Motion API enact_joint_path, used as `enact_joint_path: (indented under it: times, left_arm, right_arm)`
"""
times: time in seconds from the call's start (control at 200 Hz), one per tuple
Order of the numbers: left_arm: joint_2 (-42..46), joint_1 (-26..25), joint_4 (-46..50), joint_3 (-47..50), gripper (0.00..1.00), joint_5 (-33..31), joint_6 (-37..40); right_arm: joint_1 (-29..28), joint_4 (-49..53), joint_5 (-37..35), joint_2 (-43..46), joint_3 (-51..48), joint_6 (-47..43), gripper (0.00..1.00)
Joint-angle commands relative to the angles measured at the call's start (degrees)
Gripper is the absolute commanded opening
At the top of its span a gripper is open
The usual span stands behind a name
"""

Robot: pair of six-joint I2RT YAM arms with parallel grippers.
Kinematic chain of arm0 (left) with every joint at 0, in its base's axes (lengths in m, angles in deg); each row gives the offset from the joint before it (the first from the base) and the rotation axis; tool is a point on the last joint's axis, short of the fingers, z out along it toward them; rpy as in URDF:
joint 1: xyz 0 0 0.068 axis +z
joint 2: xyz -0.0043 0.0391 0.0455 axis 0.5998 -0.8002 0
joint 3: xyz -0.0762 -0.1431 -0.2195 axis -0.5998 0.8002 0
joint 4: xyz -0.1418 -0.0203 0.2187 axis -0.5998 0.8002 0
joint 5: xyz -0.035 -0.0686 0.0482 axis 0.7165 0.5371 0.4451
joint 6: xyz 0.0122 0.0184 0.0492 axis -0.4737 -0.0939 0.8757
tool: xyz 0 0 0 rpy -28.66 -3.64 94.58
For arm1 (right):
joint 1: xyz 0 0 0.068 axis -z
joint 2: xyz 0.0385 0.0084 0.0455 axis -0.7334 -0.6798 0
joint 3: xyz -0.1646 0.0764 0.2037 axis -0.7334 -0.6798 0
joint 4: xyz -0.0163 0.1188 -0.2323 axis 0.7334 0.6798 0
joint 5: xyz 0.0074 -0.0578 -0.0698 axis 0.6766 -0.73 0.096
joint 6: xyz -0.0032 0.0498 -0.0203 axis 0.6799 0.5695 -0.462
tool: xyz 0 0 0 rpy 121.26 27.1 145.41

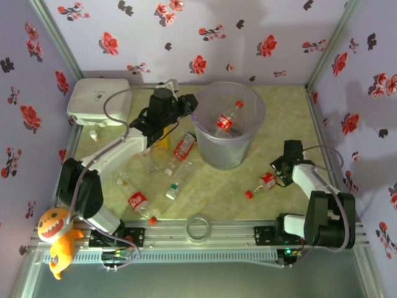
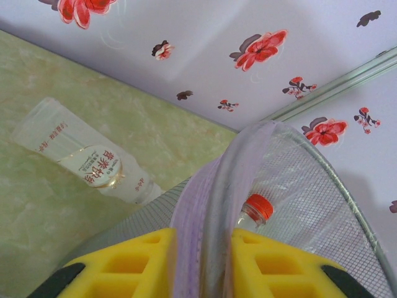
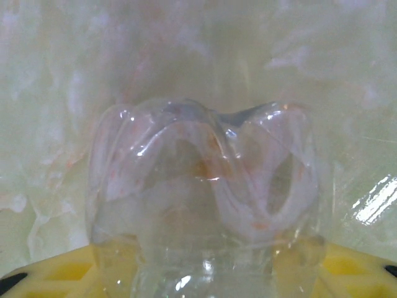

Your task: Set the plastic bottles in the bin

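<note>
The bin (image 1: 229, 153), a large translucent bucket, stands at the back middle with one red-labelled plastic bottle (image 1: 226, 119) inside. My left gripper (image 1: 188, 105) is shut on its left rim. In the left wrist view the yellow pads (image 2: 133, 264) pinch the rim (image 2: 223, 186), and a red-capped bottle (image 2: 256, 210) lies just inside. My right gripper (image 1: 277, 174) is low at the right, closing on a clear red-capped bottle (image 1: 265, 181). The right wrist view shows that bottle's base (image 3: 205, 192) between the yellow pads (image 3: 356, 267).
Several more bottles lie left of the bin, among them a red-labelled one (image 1: 183, 146), another (image 1: 138, 202) near the front and a clear one (image 2: 87, 161). A white box (image 1: 99, 99) sits at the back left. A tape ring (image 1: 199, 227) and a plush toy (image 1: 56, 239) are at the near edge.
</note>
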Motion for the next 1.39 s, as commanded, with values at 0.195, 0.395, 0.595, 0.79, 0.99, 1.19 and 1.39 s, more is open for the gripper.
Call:
enact_joint_path:
  times: [0.195, 0.395, 0.595, 0.79, 0.99, 1.19, 1.39]
  left_arm:
    - [2.23, -0.39, 2.73, 2.00, 0.27, -2.77, 0.02]
    - [2.25, -0.44, 2.48, 2.41, 0.27, -3.00, 0.10]
    - [2.44, -0.48, 2.46, 2.58, 0.27, -2.89, 0.51]
    - [2.67, -0.44, 2.11, 2.76, 0.27, -2.92, 0.41]
    - [2.64, -0.53, 2.02, 2.77, 0.27, -2.86, 0.16]
    - [2.56, -0.83, 2.69, 2.50, 0.27, -2.95, 0.22]
    - [2.27, -1.24, 3.07, 2.39, 0.26, -3.17, 0.18]
  right_arm:
    - [0.12, 3.19, 0.43, 5.60, 1.88, -2.15, 0.48]
    - [0.21, 9.09, 0.15, 10.21, 7.32, -4.16, 0.45]
    - [0.21, 16.82, -2.55, 13.80, 18.86, -10.54, 0.41]
    - [0.10, 22.35, -8.31, 14.88, 35.16, -18.47, 0.39]
    - [-0.03, 18.67, -7.87, 12.39, 48.29, -25.08, 0.37]
    - [-6.53, 11.13, -6.45, 6.13, 61.44, -32.36, 0.34]
    - [-18.38, 6.14, -6.34, -2.62, 73.32, -40.92, 0.31]
